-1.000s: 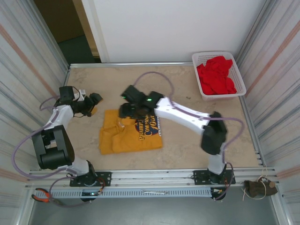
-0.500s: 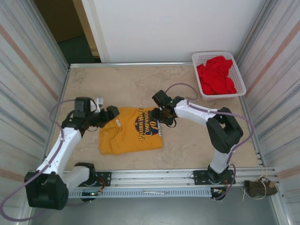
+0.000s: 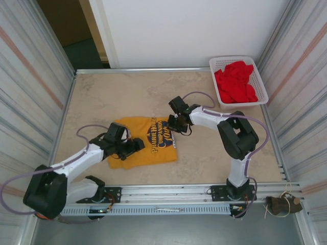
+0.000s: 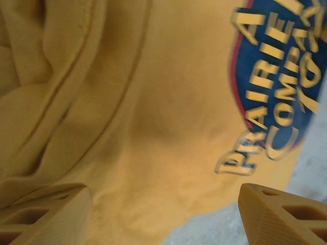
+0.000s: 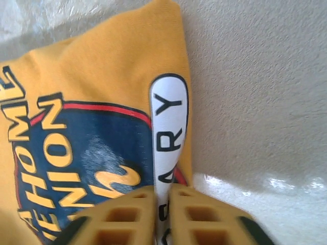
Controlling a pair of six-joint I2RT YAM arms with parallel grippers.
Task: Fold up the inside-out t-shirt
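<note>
The inside-out t-shirt (image 3: 153,155) lies folded and mustard yellow on the table, left of centre, with a blue printed logo on its right part. My left gripper (image 3: 134,147) hovers low over the shirt's near left part. In the left wrist view it is open (image 4: 163,204), with yellow cloth (image 4: 153,102) and the shirt's near edge between the spread fingers. My right gripper (image 3: 175,124) is at the shirt's far right corner. In the right wrist view it is shut (image 5: 162,196), with a strip of the shirt's (image 5: 117,66) white print pinched between the fingers.
A white basket (image 3: 237,58) holding red garments (image 3: 235,81) stands at the table's far right corner. Striped curtains close in both sides. Bare table lies beyond the shirt and to its right.
The left arm swung down from the shirt's far left corner to its near left part, staying open. The right gripper moved from the shirt's middle to its far right corner and closed there.
</note>
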